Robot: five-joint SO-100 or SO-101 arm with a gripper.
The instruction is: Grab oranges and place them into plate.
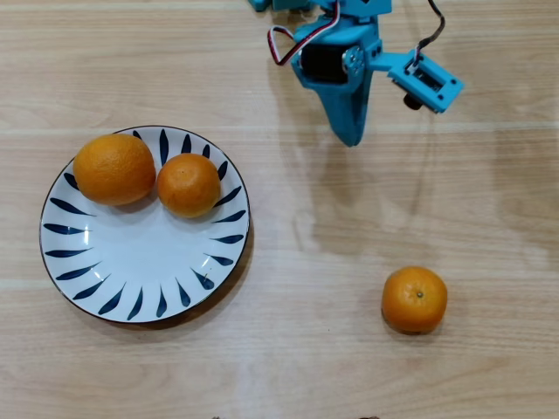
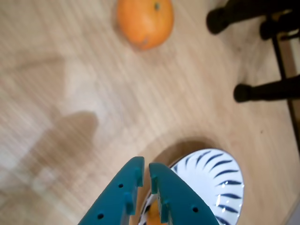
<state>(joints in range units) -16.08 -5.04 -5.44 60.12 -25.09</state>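
- While taken from largest to smallest, first the wooden table [image 1: 489,218]: pale planks under everything, bare around the plate, no writing or label readable on it in either view.
- Then the plate [image 1: 131,262], white with dark blue leaf strokes on the rim, used here as the landmark; seen also in the wrist view [image 2: 220,187], partly hidden behind the fingers.
- Next the blue arm with its gripper [image 1: 350,133], above and to the right of the plate in the overhead view, well apart from its rim. Jaws nearly together in the wrist view [image 2: 146,171], only a thin slit between the tips, nothing clamped.
- Then the larger orange [image 1: 113,168], lying inside the plate at its upper left part, touching or almost touching its neighbour.
- After that one small orange [image 1: 188,184], also inside the plate, just beside the larger one, toward the upper middle.
- Last the other small orange [image 1: 414,299], on the table, well apart from the plate, to the lower right of it in the overhead view; at the top of the wrist view [image 2: 145,21], stem spot visible.
- Judged by this: two of three fruits already placed, one left to grab and carry over to the plate.
- No brand or text readable anywhere.
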